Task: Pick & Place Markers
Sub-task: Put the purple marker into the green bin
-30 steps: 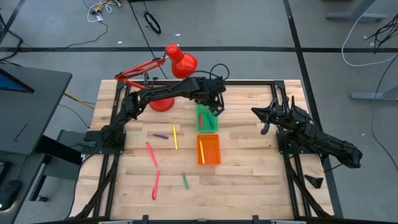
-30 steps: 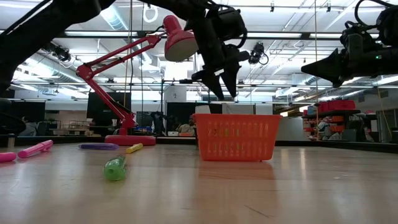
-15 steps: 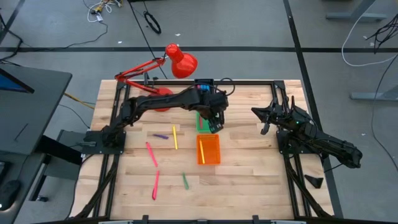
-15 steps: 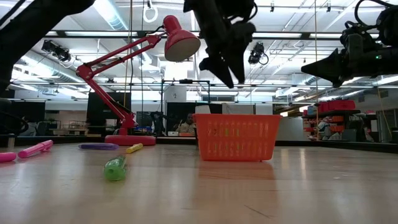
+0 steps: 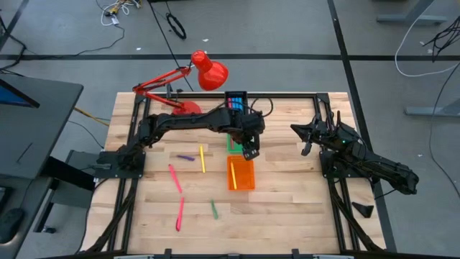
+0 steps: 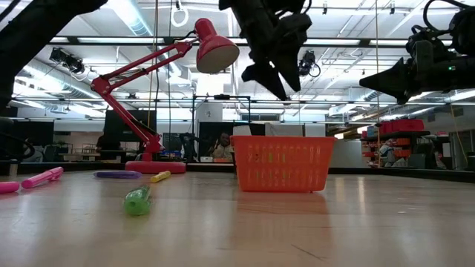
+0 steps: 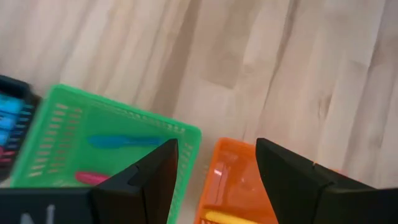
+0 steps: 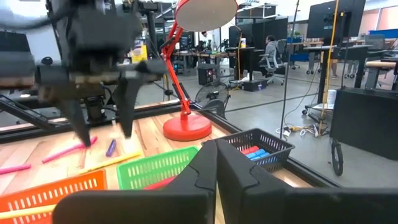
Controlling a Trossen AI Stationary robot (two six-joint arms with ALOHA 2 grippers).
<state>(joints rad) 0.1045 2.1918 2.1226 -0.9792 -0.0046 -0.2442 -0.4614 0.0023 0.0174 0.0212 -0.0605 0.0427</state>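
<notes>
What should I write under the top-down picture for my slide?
Left gripper hovers open above green tray and orange tray.

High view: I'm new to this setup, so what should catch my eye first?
The red desk lamp at the table's far edge, then the left gripper, open and empty, hanging over the green tray and orange tray mid-table. Loose markers lie scattered to their left; the right gripper waits shut at the right.

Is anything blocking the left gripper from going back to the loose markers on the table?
Nothing visible. The left gripper hangs open and empty above the orange tray; the yellow marker and purple marker lie on bare wood beside it.
</notes>
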